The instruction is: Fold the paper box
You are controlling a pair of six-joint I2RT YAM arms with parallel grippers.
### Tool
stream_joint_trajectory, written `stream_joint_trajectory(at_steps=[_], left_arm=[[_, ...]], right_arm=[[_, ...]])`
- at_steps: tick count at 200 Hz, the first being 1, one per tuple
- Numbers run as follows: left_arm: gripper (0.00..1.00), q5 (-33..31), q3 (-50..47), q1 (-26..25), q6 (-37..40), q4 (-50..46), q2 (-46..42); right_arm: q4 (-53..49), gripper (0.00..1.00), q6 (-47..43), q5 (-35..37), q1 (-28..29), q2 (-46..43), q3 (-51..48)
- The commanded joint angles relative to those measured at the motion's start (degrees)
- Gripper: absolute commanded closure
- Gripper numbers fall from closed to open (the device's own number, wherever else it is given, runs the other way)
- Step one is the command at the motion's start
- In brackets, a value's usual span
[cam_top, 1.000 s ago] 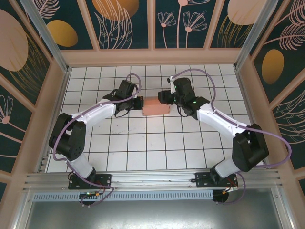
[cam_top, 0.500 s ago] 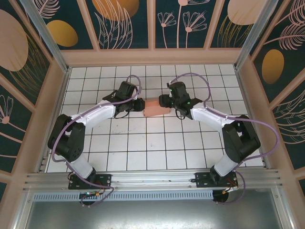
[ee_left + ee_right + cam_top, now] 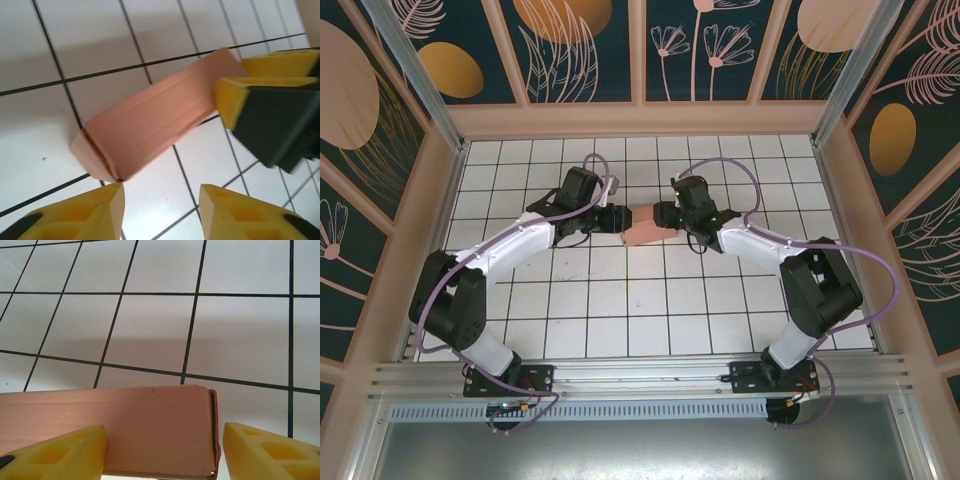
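The paper box (image 3: 642, 232) is folded into a small salmon-pink block lying on the white tiles between my two grippers. In the left wrist view the box (image 3: 155, 120) runs diagonally, its closed end flap just above my left gripper (image 3: 160, 202), which is open with bare tile between its fingers. My left gripper (image 3: 616, 220) sits at the box's left end. My right gripper (image 3: 665, 217) is at the right end, and its yellow fingertips (image 3: 232, 97) show there. The right gripper (image 3: 164, 437) is open. One of its fingers overlaps the box (image 3: 125, 430); the other stands apart, beyond the end flap.
The white tiled table (image 3: 650, 310) stretches in front of the box toward the arm bases. A pink-framed back wall (image 3: 640, 118) and side walls with patterned panels enclose it.
My left gripper has opened and let go of the box's left end. The right gripper has lowered over the box's right end. The box has turned slightly.
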Motion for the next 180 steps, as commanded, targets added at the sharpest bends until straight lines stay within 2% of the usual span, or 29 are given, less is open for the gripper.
stream_joint_trajectory(at_steps=[1, 25, 53, 73, 130, 153, 180], left_arm=[[0.50, 6.0, -1.9, 1.2, -3.4, 6.3, -3.6], [0.41, 3.1, -2.4, 2.4, -6.3, 8.6, -3.7], [0.38, -0.6, -1.8, 2.8, -7.8, 7.7, -1.1], [0.39, -0.2, -1.7, 2.9, -8.2, 6.8, 1.3], [0.61, 1.1, -5.4, 2.8, -6.0, 5.5, 4.9], [0.79, 0.1, -8.1, 2.8, -5.4, 5.8, 6.4], [0.77, -0.2, -8.7, 2.8, -5.2, 6.4, 8.5]], right_arm=[[-0.9, 0.37, 0.6, 1.8, 0.4, 0.8, -2.2], [-1.0, 0.38, 0.9, 1.3, 0.4, 0.1, -3.4], [-0.4, 0.38, 1.2, 1.0, 0.4, -1.0, -4.9], [-0.4, 0.38, 1.1, 1.1, 0.4, -1.3, -5.3], [-0.2, 0.38, 0.8, 0.1, 0.2, -0.7, -4.2], [0.1, 0.38, 0.8, -1.5, -0.3, -1.0, -3.5], [3.0, 0.39, 1.5, -5.0, -1.0, -3.6, -3.4]])
